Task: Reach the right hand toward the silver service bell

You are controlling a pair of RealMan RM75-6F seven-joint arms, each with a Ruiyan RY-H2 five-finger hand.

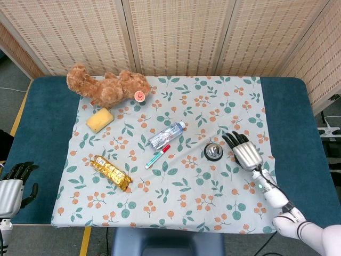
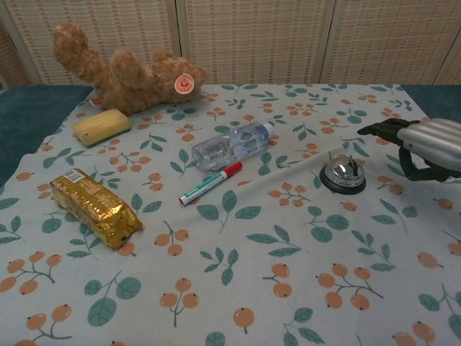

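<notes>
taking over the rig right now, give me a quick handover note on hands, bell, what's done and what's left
Right hand: open, holding nothing, beside the silver service bell on its right; not touching it, fingers pointing toward the far edge of the table.
Left hand: holding nothing, off the cloth at the near left corner of the table.
Bell: upright on the floral cloth, right of the marker and water bottle.
Done: most of the reach; the hand is close alongside the bell.
Left: close the last gap toward the bell, probably moving left and over its dome.
</notes>
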